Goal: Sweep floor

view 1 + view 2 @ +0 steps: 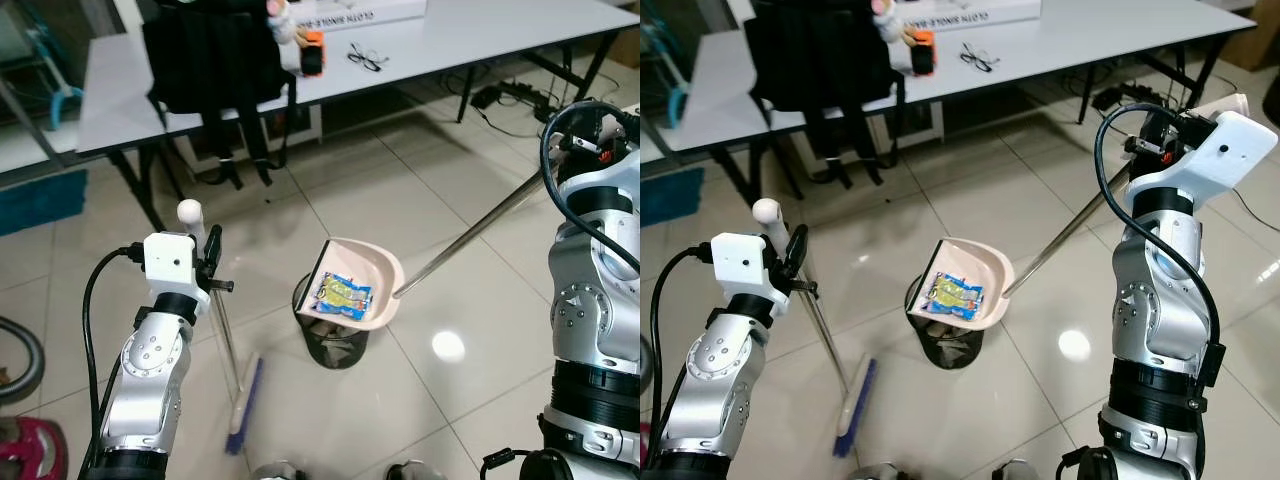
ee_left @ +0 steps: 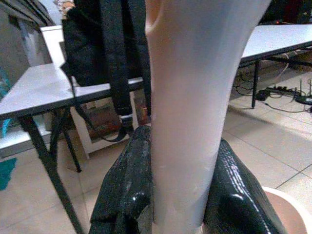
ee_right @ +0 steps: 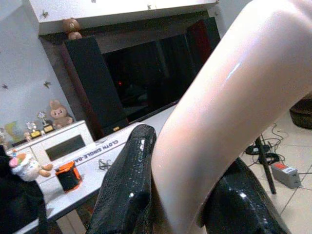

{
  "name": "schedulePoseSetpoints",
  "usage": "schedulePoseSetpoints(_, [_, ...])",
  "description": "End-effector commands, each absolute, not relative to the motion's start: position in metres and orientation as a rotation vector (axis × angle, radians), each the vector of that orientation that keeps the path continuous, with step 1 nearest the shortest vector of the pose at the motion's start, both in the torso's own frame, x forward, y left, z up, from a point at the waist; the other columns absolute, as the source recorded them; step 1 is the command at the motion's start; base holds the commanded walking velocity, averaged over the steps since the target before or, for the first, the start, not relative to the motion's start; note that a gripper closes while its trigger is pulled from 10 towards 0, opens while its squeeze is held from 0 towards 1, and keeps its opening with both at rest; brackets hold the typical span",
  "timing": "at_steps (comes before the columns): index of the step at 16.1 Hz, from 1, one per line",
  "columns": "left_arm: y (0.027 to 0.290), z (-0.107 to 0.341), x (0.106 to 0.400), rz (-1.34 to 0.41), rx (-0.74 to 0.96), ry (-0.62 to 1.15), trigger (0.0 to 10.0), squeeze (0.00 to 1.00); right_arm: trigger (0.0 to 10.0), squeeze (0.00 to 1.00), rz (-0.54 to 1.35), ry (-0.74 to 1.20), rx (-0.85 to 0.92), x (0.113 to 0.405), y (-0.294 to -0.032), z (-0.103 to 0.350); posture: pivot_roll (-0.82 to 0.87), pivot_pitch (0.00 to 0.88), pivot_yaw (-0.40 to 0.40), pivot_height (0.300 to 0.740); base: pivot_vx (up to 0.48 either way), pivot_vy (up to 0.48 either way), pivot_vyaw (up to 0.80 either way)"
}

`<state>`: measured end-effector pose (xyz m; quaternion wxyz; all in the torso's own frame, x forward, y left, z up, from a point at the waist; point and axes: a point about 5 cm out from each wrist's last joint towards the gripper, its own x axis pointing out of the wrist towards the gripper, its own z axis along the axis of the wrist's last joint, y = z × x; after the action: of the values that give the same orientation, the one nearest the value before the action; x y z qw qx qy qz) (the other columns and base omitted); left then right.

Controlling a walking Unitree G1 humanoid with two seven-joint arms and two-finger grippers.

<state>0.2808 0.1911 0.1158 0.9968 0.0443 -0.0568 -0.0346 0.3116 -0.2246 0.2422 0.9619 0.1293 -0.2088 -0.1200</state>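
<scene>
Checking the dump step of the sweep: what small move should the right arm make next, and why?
Probably tip the dustpan further with the right claw, shut on its handle. The pan hangs right over the mesh waste bin, yet the blue-yellow wrapper sits in it. The left claw just holds the broom.

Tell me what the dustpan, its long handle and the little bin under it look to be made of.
Dustpan: smooth cream plastic, by its even colour and soft sheen. Its long handle: thin silvery rod, probably metal, ending in a glossy cream grip clamped in the right hand. Bin: dark see-through mesh, likely wire. The snack packet in the pan looks like printed foil or plastic film.
</scene>
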Motion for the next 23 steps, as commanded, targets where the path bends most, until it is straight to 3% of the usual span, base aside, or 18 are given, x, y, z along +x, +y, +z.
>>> schedulePoseSetpoints(1, [0.194,0.122,0.281,-0.067,0.104,-0.134,10.0,0.00,10.0,0.00,-0.234,-0.490,0.255,0.312,-0.223,0.255,0.00,0.071,0.091,0.740,0.000,0.000,0.00])
schedulePoseSetpoints(3, [0.194,0.122,0.281,-0.072,0.104,-0.133,10.0,0.00,10.0,0.00,-0.168,-0.518,0.147,0.316,-0.212,0.257,0.00,0.070,0.095,0.740,0.000,0.000,0.00])
schedulePoseSetpoints(7, [0.193,0.122,0.282,-0.077,0.110,-0.136,10.0,0.00,10.0,0.00,0.087,-0.601,0.012,0.320,-0.165,0.257,0.00,0.073,0.097,0.740,0.000,0.000,0.00])
schedulePoseSetpoints(13, [0.190,0.122,0.282,-0.086,0.116,-0.139,10.0,0.00,10.0,0.00,0.438,-0.705,-0.332,0.302,-0.099,0.235,0.00,0.073,0.094,0.740,0.000,0.000,0.00])
schedulePoseSetpoints(17, [0.189,0.121,0.283,-0.096,0.121,-0.139,10.0,0.00,10.0,0.00,0.618,-0.709,-0.435,0.289,-0.077,0.216,0.00,0.071,0.094,0.740,0.000,0.000,0.00])
schedulePoseSetpoints(23, [0.187,0.121,0.283,-0.108,0.127,-0.140,10.0,0.00,10.0,0.00,0.698,-0.733,-0.573,0.282,-0.072,0.204,0.00,0.069,0.094,0.740,0.000,0.000,0.00])
